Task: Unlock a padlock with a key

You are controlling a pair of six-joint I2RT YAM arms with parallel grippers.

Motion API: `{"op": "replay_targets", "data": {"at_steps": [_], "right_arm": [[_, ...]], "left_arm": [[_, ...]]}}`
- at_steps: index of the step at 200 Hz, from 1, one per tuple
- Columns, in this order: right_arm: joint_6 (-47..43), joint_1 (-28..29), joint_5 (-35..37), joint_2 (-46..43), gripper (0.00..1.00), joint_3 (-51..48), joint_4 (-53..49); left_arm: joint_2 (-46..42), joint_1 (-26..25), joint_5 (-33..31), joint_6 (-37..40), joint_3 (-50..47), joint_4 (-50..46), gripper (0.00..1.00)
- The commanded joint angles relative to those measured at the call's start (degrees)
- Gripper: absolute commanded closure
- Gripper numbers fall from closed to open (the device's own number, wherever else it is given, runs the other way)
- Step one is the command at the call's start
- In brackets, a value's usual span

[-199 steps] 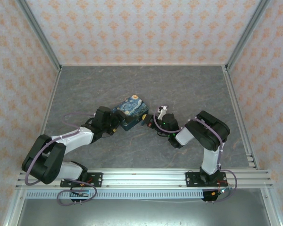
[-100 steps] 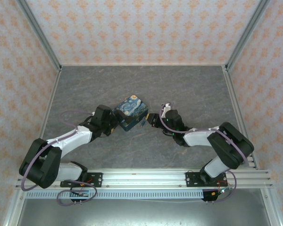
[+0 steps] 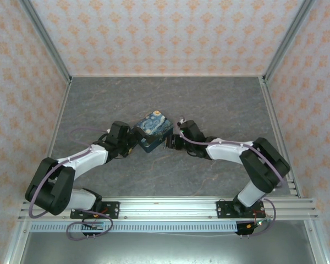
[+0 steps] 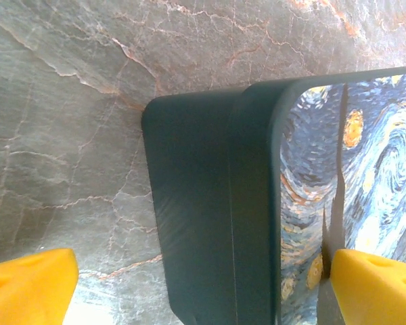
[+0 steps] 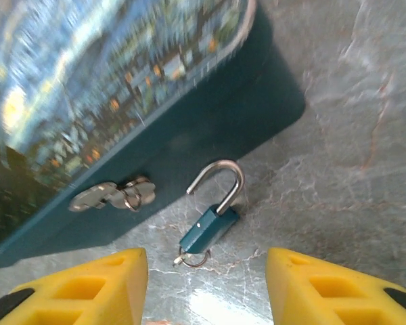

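The right hand (image 5: 204, 283) hovers low over the grey marbled desk (image 3: 220, 104), just off the long side wall of the blue-and-yellow swirl-painted rectangular tin (image 3: 153, 130). Its 2 yellow fingers (image 5: 81, 284) are partly open and pinch nothing. Between them, on the desk just in front of that tin wall, lies the tiny dark teal-blue squarish metal padlock (image 5: 209, 231). Its silver shackle (image 5: 223, 177) arches up beside the tin wall, with 1 leg seated in the body and the other hanging free. The lock therefore reads as open, and it is off the tin's silver hasp (image 5: 111, 194), which sits on the wall just beside it. A small wire ring (image 5: 191, 258) shows at the padlock's near end; whether a key sits in the keyhole I cannot tell. At the tin's opposite side the left hand (image 4: 199, 288) is spread wide, with 1 finger over the painted lid and the other off the corner above bare desk, neither clearly pressing.

In my judgement the unlocking step is finished or nearly so. The next move calls for lowering the right hand squarely over the padlock body, closing on it without nudging it against the tin, and confirming the shackle swings clear.
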Motion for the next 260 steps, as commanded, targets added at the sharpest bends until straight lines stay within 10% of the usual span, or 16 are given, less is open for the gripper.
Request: {"op": "replay_targets", "data": {"at_steps": [1,76,139,217,260], "right_arm": [[0.7,1.4,1.5,2.9,0.51,2.5,-2.0],[0.9,2.4,2.8,10.1,0.59,6.6,-3.3],[-2.1,2.0,7.5,4.3,0.97,3.9,-9.0],[-6.0,-1.9,5.5,-7.3,0.96,-4.5,-17.0],[-6.7,-2.4,6.8,-9.7,0.77,-4.9,-19.5]], "left_arm": [[1.7,0.2,0.0,0.2,0.4,-1.4,0.04],[2.3,0.3,-0.4,0.2,0.1,-1.2,0.04],[3.5,2.2,-0.7,2.5,1.4,-2.8,0.04],[9.5,4.5,0.2,7.1,7.5,-4.3,0.04],[7.0,4.8,-0.8,10.8,11.7,-6.8,0.00]]}}
